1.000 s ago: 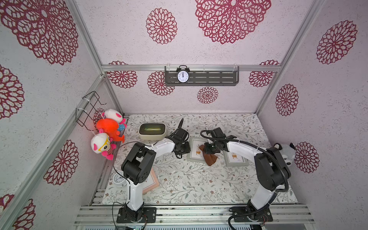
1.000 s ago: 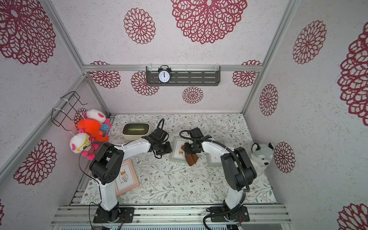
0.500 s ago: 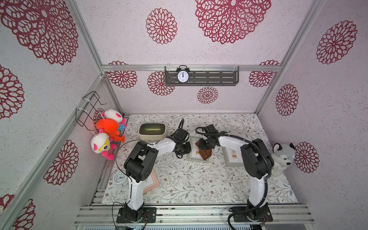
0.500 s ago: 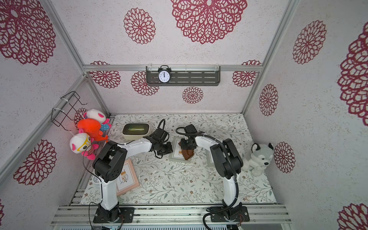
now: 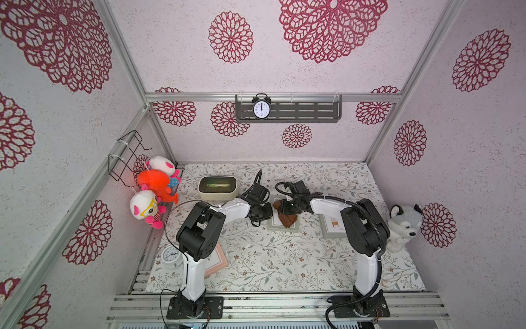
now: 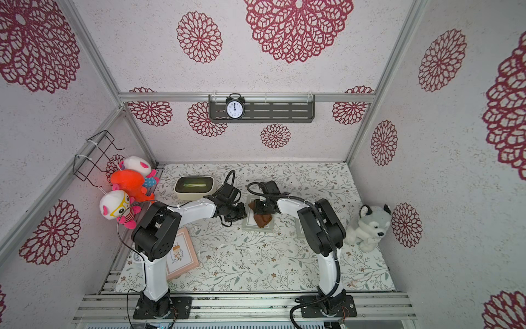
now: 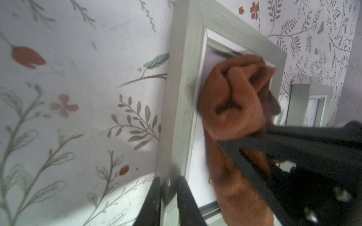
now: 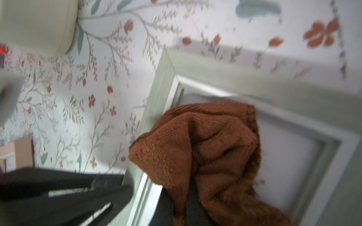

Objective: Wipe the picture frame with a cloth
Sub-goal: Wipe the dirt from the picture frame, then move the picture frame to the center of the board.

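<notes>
At left, the left gripper [image 7: 168,181] clamps the rim of the grey picture frame [image 7: 182,78], a grip only its wrist view reveals; at right, the right gripper [image 8: 179,203] pinches the brown cloth [image 8: 205,146], bunched on the frame's glass.

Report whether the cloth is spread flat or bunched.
Bunched: the cloth shows thick folds, gathered in the right pincer on the frame.

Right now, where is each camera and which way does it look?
Top views: high up front, looking down at the table; both arms show.
Left wrist: on the left arm, facing the picture frame; left gripper pinches its edge.
Right wrist: on the right arm, facing the brown cloth in the right gripper.
Shared: cloth on frame, all views.
</notes>
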Robot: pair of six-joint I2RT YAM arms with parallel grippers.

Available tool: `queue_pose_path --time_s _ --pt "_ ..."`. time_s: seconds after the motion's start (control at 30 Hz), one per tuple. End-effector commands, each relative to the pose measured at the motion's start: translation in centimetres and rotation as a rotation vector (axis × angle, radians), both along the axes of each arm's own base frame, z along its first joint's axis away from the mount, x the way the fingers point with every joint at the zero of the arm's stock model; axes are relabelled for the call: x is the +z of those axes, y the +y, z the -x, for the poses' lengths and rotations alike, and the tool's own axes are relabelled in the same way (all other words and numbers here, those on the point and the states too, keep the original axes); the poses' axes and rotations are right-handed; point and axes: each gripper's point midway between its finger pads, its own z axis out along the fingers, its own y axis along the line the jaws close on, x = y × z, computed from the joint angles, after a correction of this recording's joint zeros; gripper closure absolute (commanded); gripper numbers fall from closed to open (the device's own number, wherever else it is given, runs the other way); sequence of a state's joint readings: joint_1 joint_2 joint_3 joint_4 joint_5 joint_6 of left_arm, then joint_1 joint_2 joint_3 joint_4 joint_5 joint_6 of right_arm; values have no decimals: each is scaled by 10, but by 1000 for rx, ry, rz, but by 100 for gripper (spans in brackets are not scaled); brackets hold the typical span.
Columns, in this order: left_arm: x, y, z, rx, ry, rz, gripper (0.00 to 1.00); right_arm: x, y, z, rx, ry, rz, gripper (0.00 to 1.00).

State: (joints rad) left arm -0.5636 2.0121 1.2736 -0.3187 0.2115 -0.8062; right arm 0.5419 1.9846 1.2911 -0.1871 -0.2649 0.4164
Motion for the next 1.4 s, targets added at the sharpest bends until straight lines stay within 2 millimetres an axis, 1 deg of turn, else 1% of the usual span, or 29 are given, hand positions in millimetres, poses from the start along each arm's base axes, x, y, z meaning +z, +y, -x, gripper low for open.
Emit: queue_pose_path --time_s 0.0,0.07,0.1,0.13,0.17,0.2,0.23,0.27,0.33,0.37,0.4,0.43,0.47,0.5,0.6,0.63,0.67,0.73,0.83,0.9,0.97,1.07,1.13,1.23,1.3,1.37 --pt "-71 33 50 8 211 -167 83 -24 -29 7 -57 123 107 100" --pt "-70 32 49 7 210 -165 83 -27 -35 -19 -107 98 124 100" --pt "-70 32 49 6 209 -163 83 -31 -36 -28 -117 101 129 100" --pt "-70 31 50 4 209 -161 83 -34 -33 -32 -116 109 133 100" --pt "-70 31 50 4 210 -159 83 -37 -29 -31 -106 118 130 100" --pt "-71 30 50 2 211 -160 83 -39 -23 -26 -88 125 119 100" --pt "-71 31 50 2 211 -161 83 -40 -15 -17 -64 133 107 100" --pt "-71 31 51 1 212 -160 83 -40 -10 -6 -40 142 97 100" --pt "-73 30 51 -1 212 -160 83 -39 1 23 12 175 45 100" --pt "-72 29 50 -2 212 -157 82 -36 3 34 31 187 17 100" --pt "-73 29 50 -3 212 -154 82 -30 1 44 43 190 -2 100" --pt "-73 27 50 -7 212 -150 82 -22 -7 47 41 175 4 100" --pt "-71 26 49 -11 209 -144 82 -13 -17 44 22 152 17 100" --pt "-70 24 48 -17 206 -140 81 2 -31 37 -13 116 21 100" --pt "-64 21 42 -36 185 -136 76 55 -80 7 -161 -17 32 100" --pt "-60 20 39 -42 174 -138 74 74 -96 -1 -213 -68 46 100" --pt "-57 19 36 -47 167 -137 73 88 -108 -6 -253 -108 51 100" --pt "-45 14 28 -62 135 -130 68 114 -127 -13 -318 -175 45 100" --pt "-26 6 15 -82 86 -108 60 133 -142 -15 -365 -222 39 100" --pt "-16 1 6 -90 63 -91 57 137 -143 -15 -371 -232 30 100" --pt "-10 -2 -3 -99 46 -89 55 138 -142 -15 -369 -232 17 100" --pt "-9 -8 -15 -106 27 -89 55 136 -138 -15 -364 -224 -3 100" --pt "-13 -10 -22 -105 32 -82 61 133 -137 -16 -364 -217 -6 100" --pt "-18 -18 -26 -112 48 -68 71 128 -136 -16 -360 -207 -5 100" --pt "-19 -24 -24 -120 61 -50 76 126 -138 -16 -361 -204 3 100" --pt "-20 -30 -18 -129 78 -27 79 126 -139 -15 -364 -205 13 100"
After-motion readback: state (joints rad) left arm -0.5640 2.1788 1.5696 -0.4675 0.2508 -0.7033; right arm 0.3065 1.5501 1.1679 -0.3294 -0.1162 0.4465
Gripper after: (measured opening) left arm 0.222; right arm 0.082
